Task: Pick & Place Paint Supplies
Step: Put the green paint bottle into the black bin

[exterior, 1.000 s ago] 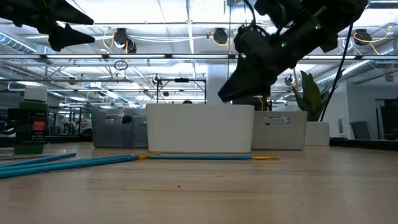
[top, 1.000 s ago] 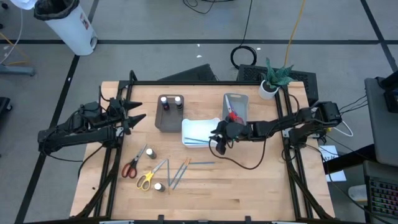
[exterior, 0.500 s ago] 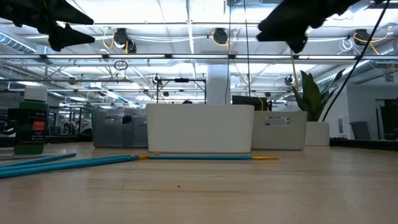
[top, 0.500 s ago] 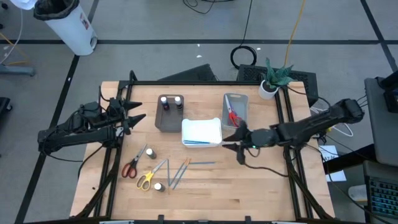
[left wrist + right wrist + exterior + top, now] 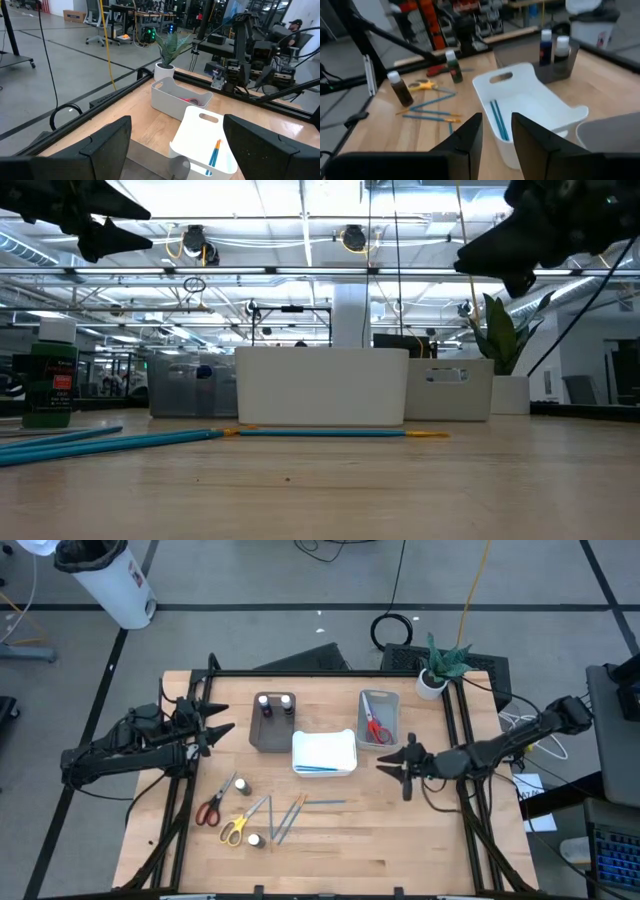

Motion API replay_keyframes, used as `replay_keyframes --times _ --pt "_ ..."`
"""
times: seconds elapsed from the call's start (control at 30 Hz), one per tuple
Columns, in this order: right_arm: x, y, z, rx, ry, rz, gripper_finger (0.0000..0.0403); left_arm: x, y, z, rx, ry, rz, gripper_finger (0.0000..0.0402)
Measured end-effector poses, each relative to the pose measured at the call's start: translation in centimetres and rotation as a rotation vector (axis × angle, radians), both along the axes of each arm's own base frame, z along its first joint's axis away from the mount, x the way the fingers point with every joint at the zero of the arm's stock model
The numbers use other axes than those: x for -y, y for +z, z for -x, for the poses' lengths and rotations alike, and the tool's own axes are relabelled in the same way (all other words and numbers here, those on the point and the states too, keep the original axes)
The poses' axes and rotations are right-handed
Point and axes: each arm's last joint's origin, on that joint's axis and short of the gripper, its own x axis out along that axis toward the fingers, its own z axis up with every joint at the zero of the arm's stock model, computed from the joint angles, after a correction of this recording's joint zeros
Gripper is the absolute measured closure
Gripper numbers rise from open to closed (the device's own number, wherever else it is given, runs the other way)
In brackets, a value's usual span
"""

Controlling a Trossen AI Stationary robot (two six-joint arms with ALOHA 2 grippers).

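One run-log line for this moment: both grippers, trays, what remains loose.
right gripper: empty, beside white tray holding blue brushes | left gripper: open, waiting at table's left | red-handled scissors, yellow-handled scissors: loose on table

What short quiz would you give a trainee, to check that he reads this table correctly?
1. True or false: the white tray holds scissors.
2. How many bottles stand in the dark tray? A) one B) two C) four
3. What lies in the grey tray?

Key
1. False: it holds blue brushes.
2. B
3. Red scissors.
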Motion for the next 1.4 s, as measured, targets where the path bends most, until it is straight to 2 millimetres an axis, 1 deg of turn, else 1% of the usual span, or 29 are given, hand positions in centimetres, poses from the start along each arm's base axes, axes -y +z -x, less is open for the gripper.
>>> replay_keyframes --times 0.23,0.4,0.53,0.73,0.97,1.03,1.1,1.17,1.23,1.3,1.4 --pt "0.6 -1.2 1.7 0.173 0.025 0.102 0.0310 0.0 0.0 0.0 0.000 0.000 0.000 0.0078" --pt "0.6 -1.5 2.4 0.253 0.120 0.125 0.0310 0.0 0.0 0.0 0.000 0.000 0.000 0.0078" --pt "0.6 -1.4 2.5 0.262 0.147 0.161 0.0310 0.0 0.3 0.0 0.036 0.001 -0.004 0.0078" --pt "0.6 -1.5 2.5 0.253 0.149 0.189 0.0310 0.0 1.5 -0.2 0.177 0.004 0.045 0.0078" --pt "0.6 -1.5 2.5 0.252 0.148 0.189 0.0310 0.0 2.2 -0.1 0.245 0.001 0.025 0.0078" --pt "0.7 -1.5 2.5 0.251 0.142 0.190 0.0310 0.0 2.0 -0.2 0.249 -0.012 0.083 0.0078" --pt "0.9 -1.5 2.4 0.251 0.131 0.192 0.0310 0.1 2.0 -0.6 0.251 -0.095 0.184 0.0078" --pt "1.1 -1.5 2.3 0.249 0.117 0.193 0.0310 0.4 2.4 -1.5 0.217 -0.225 0.280 0.0078" --pt "1.3 -1.5 2.3 0.248 0.102 0.195 0.0310 0.6 3.2 -2.6 0.131 -0.327 0.385 0.0078" --pt "1.6 -1.4 2.2 0.251 0.086 0.196 0.0310 0.6 3.5 -3.9 -0.048 -0.339 0.453 0.0078" --pt "1.8 -1.4 2.2 0.252 0.070 0.197 0.0310 1.0 3.5 -5.6 -0.416 -0.346 0.458 0.0078"
